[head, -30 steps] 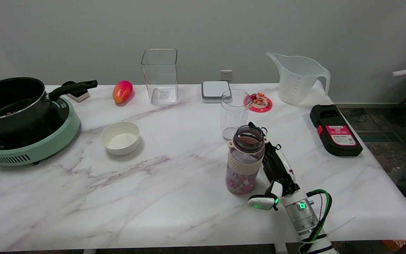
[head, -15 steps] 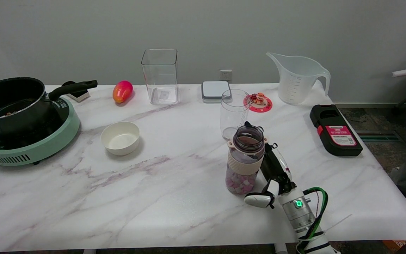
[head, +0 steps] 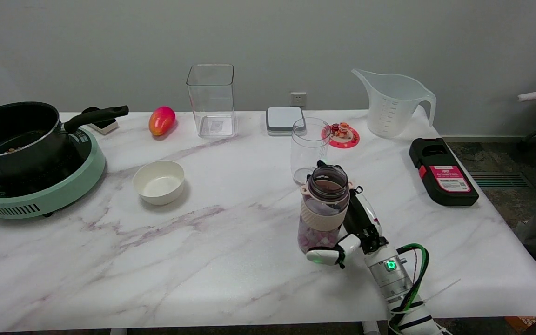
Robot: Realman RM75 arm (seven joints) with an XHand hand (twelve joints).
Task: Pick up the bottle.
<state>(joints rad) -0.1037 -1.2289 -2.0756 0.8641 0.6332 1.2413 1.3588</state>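
Note:
The bottle stands upright on the marble table, right of centre. It is clear with a dark open neck, a beige sleeve and pink and white pieces inside. My right hand is close against the bottle's right side, palm toward it. Its fingertips show behind the bottle's neck, and the thumb lies across the front of the bottle's base. The fingers are spread around the bottle rather than clamped on it; I cannot tell whether they touch it.
A clear plastic cup stands just behind the bottle. A black and red box lies to the right, a measuring jug at the back right. A white bowl, a pot on a green cooker, a tall clear container and a mango are to the left.
My right hand has slid left around the bottle. The thumb has swung from the bottle's right to the front of its base. The bottle has not moved.

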